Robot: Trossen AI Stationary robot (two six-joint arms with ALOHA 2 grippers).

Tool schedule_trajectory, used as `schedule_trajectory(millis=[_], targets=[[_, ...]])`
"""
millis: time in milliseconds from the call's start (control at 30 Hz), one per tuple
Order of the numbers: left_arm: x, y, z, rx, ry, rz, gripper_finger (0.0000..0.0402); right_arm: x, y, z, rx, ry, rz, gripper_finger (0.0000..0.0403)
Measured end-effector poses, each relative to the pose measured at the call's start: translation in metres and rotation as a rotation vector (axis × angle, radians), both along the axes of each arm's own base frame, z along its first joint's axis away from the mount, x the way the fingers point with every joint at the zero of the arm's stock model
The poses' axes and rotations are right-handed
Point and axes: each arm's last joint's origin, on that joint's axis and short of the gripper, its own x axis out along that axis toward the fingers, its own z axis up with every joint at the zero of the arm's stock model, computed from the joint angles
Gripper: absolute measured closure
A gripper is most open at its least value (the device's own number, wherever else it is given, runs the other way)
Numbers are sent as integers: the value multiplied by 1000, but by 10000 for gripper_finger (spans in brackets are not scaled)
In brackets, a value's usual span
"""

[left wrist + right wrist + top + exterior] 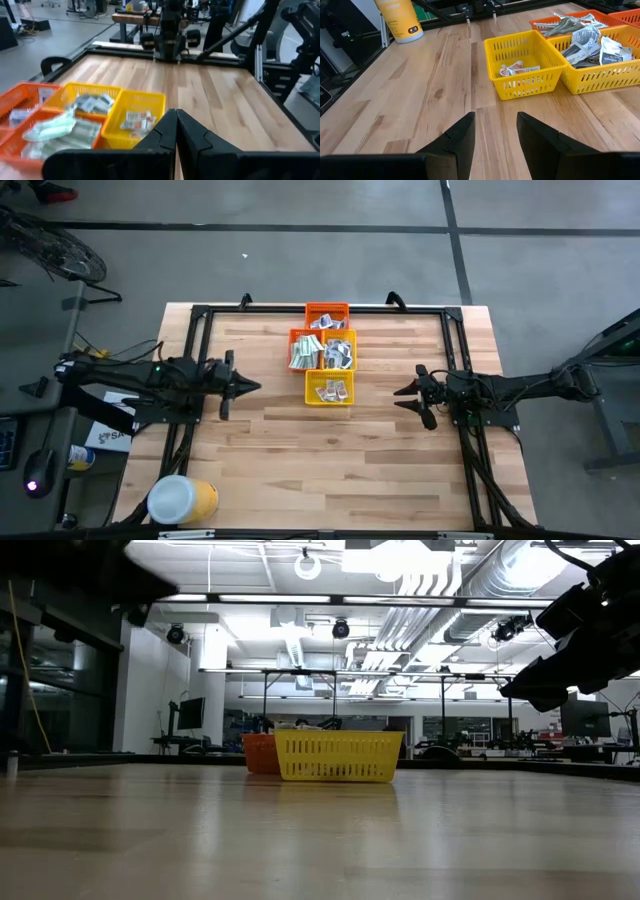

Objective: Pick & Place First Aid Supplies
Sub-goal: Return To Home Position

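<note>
Table (330, 470): wood, both arms raised over it.
Left gripper (176, 119): left side, jaws pressed together, holding nothing.
Right gripper (495, 119): right side, jaws spread, holding nothing.
Tub (182, 500): near-left corner.
Baskets (342, 398): clustered far centre.
Supplies (303, 354): lying inside the baskets.

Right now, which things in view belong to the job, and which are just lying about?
Job: first aid packets; the orange baskets and yellow baskets holding them; left pincer, shut, empty; right pincer, open, empty.
Lying about: yellow tub with white lid, at the table's corner.
</note>
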Motion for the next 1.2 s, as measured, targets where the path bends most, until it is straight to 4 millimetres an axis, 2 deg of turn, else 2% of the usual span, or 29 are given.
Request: schedule_trajectory(millis=[233, 400, 600, 867, 1200], targets=[[-27, 4, -52, -16, -66, 18, 402, 0, 0, 0, 0, 1, 0, 263], [-35, 5, -70, -65, -154, 24, 402, 0, 0, 0, 0, 1, 0, 263], [-33, 4, -73, -2, -225, -21, 402, 0, 0, 0, 0, 1, 0, 263], [-33, 8, -74, 29, -212, 129, 402, 0, 0, 0, 0, 1, 0, 263], [-33, 8, -76, 31, -204, 127, 402, 0, 0, 0, 0, 1, 0, 263]])
